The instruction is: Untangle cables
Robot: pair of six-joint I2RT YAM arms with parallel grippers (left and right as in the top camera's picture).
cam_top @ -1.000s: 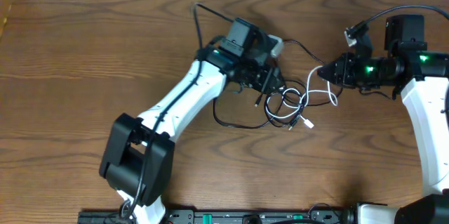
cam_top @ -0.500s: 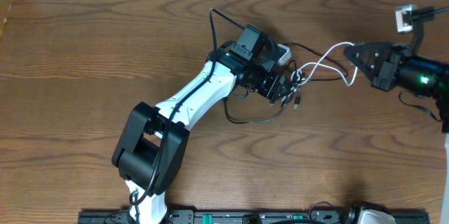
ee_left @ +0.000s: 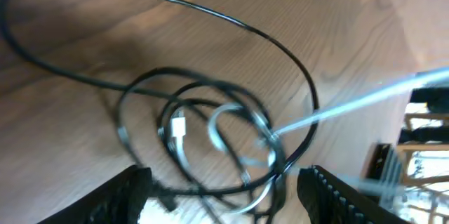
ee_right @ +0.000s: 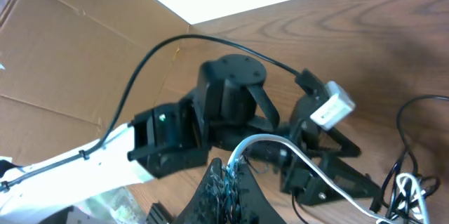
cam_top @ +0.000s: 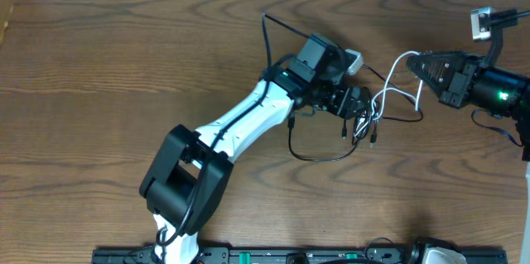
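Pinching one white cable (cam_top: 391, 67), right hand (cam_top: 416, 65); left hand (cam_top: 361, 103) released over one black cable (cam_top: 319, 157).

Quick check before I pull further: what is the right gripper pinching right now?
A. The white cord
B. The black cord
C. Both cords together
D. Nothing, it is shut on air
A: in the right wrist view the white cord runs straight into the shut fingertips of the right gripper, while the black cord loops loose, away from that gripper.
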